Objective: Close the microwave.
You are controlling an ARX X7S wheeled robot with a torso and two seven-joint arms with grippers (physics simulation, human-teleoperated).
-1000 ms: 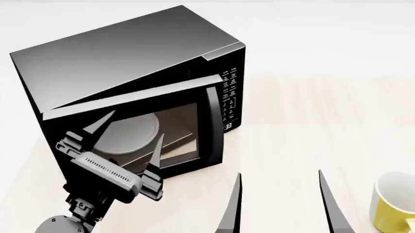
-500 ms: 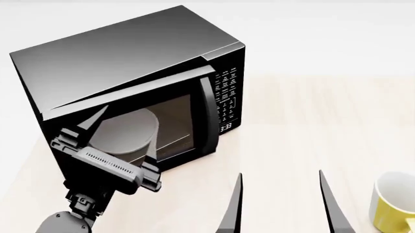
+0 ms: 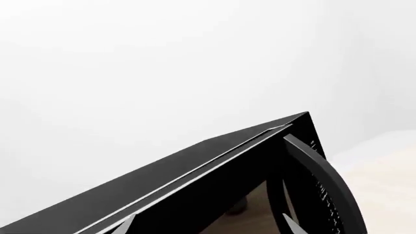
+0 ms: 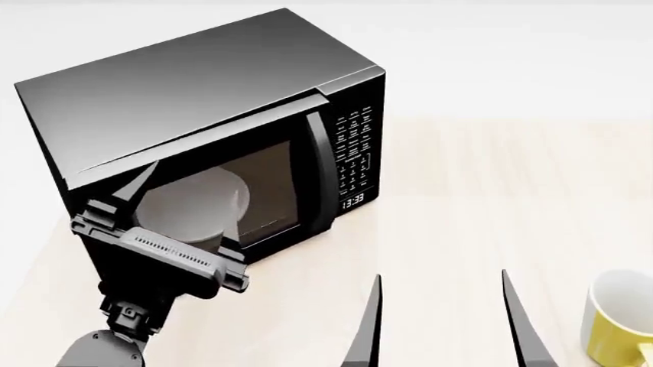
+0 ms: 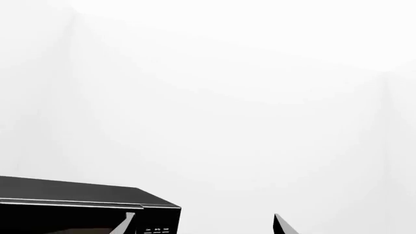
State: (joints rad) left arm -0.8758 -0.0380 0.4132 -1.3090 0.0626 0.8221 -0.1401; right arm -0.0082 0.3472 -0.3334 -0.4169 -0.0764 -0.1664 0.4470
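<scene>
Showing the microwave [image 4: 204, 115] on the pale wooden table [image 4: 479, 191], its glass door now swung nearly flush with the body, where a second earlier it stood visibly ajar. The left gripper [image 4: 183, 202] has advanced with the door, fingers spread apart against the glass, partly masking the white turntable plate [image 4: 199, 206] behind it. The curved handle [image 4: 324, 172] and clock display [image 4: 353, 201] lie just beside the keypad. The right gripper [image 4: 441, 317], cut off at the frame's lower edge, hangs open over bare table near a yellow mug [image 4: 617, 321], itself cropped.
</scene>
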